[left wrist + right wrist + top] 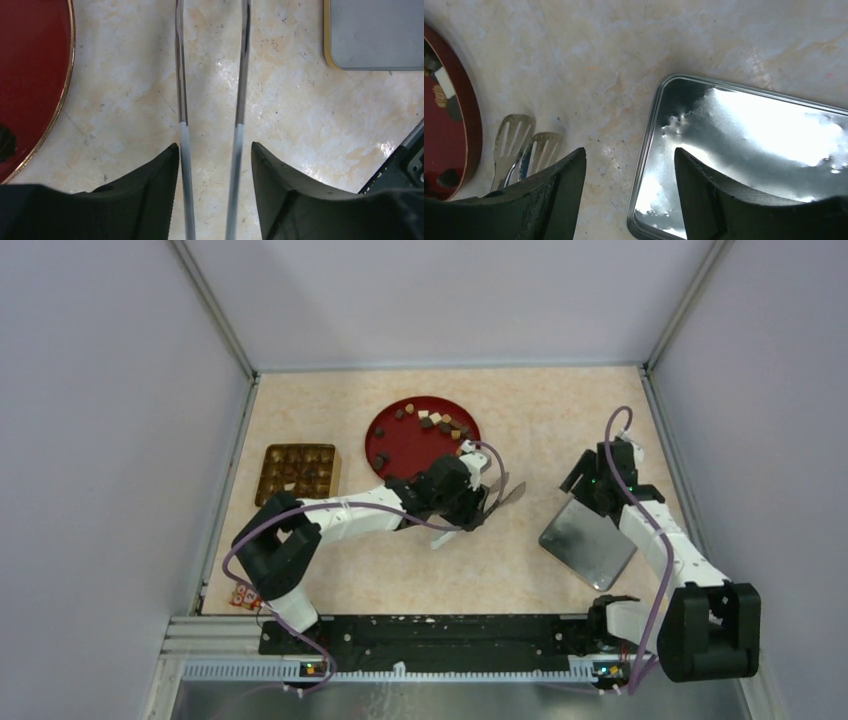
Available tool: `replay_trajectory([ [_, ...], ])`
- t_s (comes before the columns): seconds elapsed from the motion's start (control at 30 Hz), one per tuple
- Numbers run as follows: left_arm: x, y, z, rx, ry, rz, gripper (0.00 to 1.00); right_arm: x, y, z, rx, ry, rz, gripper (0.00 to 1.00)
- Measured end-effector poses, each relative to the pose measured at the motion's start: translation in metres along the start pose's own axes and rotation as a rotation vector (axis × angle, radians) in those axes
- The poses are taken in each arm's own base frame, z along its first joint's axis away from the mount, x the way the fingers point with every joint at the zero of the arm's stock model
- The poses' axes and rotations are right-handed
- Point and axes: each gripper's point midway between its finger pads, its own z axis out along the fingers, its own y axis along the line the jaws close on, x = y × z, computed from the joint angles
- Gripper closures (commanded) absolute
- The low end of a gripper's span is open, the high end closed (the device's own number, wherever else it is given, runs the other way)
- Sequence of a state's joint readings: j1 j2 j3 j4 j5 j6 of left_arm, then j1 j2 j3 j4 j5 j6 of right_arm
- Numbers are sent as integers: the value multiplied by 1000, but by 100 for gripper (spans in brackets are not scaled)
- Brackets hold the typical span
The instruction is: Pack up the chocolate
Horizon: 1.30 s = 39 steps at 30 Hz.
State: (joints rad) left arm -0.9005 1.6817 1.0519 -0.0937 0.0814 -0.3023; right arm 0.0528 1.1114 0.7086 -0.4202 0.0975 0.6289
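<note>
Packing is partly done: most chocolate (pixel 432 423) lies on the red plate (pixel 400 455), with some in the box (pixel 268 472) left of it. Right of the plate, the left gripper (pixel 215 150) has its jaws half-open around tongs (pixel 181 75). Farther right, the right gripper (pixel 630 155) has its jaws wide and empty over the lid (pixel 749 145).

Arms: two are pictured, the left arm (pixel 340 512) and the right arm (pixel 660 540).
Plates: one red plate (pixel 400 445) is counted.
Trays: one compartment tray (pixel 298 472) is seen.
Sweets: about a dozen pieces of chocolate (pixel 427 423) are counted on the plate.
Lids: one tin lid (pixel 588 545) is seen.
Tools: one pair of tongs (pixel 508 493), with two slotted blades, is shown.
</note>
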Motion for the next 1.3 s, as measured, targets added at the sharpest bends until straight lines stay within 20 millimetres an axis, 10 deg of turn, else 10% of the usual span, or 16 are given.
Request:
replay_trajectory([
  [0.33,-4,5,-26,-52,17,0,10,45,1,22,34,69,-23,42],
  [0.73,-118,66,-165,-207,-378,-134,3,66,-12,49,134,89,-60,68],
  [0.87,-116,70,-186,-226,-412,-147,1,60,-6,58,150,69,-61,100],
  [1.17,-80,108,-187,-333,-315,-233,1,52,6,61,141,83,-93,100],
  [1.3,-72,120,-186,-345,-282,-270,1,36,46,36,-67,71,-153,100],
])
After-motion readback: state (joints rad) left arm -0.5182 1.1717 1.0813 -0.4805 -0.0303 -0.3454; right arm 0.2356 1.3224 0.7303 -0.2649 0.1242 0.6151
